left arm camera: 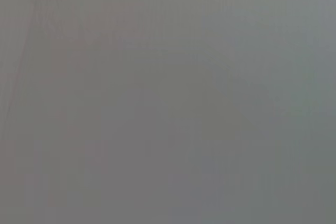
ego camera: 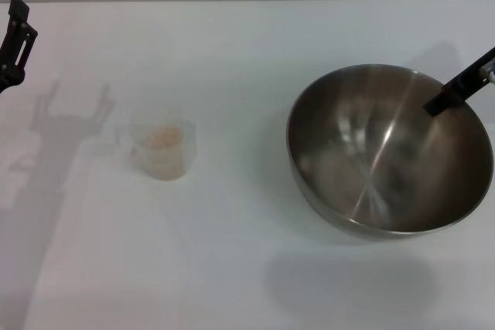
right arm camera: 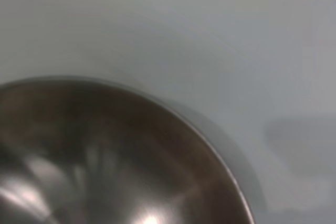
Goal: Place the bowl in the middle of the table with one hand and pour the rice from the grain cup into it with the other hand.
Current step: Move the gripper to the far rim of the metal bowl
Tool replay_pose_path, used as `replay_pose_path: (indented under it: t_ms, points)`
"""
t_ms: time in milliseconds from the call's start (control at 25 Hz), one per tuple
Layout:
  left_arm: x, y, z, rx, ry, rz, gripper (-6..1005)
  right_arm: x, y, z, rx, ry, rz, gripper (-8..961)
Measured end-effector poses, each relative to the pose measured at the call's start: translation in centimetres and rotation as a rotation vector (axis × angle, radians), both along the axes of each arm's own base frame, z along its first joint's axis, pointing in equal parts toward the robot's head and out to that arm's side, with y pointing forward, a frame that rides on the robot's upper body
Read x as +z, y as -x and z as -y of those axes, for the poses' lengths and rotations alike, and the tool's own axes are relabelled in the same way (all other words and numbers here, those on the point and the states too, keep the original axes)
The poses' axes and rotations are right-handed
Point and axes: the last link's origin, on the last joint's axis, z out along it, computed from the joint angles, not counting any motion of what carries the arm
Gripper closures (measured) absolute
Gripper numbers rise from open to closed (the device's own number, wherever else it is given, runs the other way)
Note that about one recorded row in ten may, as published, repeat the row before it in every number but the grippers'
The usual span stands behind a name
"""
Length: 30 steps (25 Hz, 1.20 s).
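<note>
The stainless-steel bowl is on the right of the table, slightly tilted, with a shadow cast apart in front of it, but it rests on the table. My right gripper comes in from the right; one black finger sits inside the rim at the bowl's far right, the gripper open. The right wrist view shows the bowl's shiny interior close up. The grain cup, clear plastic with rice inside, stands upright left of centre. My left gripper hovers at the far left edge, away from the cup; its shadow shows two spread fingers.
The left gripper's shadow falls on the table just left of the cup. White tabletop lies between cup and bowl. The left wrist view shows only a plain grey surface. The table's back edge runs along the top.
</note>
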Motion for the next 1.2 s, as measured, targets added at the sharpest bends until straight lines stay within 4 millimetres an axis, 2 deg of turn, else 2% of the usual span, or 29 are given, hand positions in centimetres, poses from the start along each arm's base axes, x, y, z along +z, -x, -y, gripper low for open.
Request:
replay_pose_path:
  t_ms: [200, 400, 840, 1000, 1200]
  points:
    - [0.0, 0.0, 0.0, 0.0, 0.0, 0.0, 165, -1.1, -0.6, -0.2, -0.002, 0.026, -0.001, 408]
    - [0.0, 0.0, 0.0, 0.001, -0.002, 0.0, 165, -1.6, -0.7, -0.3, 0.012, 0.036, -0.003, 549]
    - [0.5, 0.3, 0.0, 0.012, -0.023, 0.002, 167, -1.5, -0.8, -0.4, 0.014, 0.026, -0.01, 794]
    - [0.5, 0.3, 0.0, 0.013, -0.024, 0.001, 168, -1.4, -0.4, -0.6, 0.027, 0.018, -0.02, 818]
    - [0.5, 0.3, -0.1, 0.011, -0.024, -0.001, 168, -0.4, 1.3, -0.9, 0.092, -0.034, -0.056, 832]
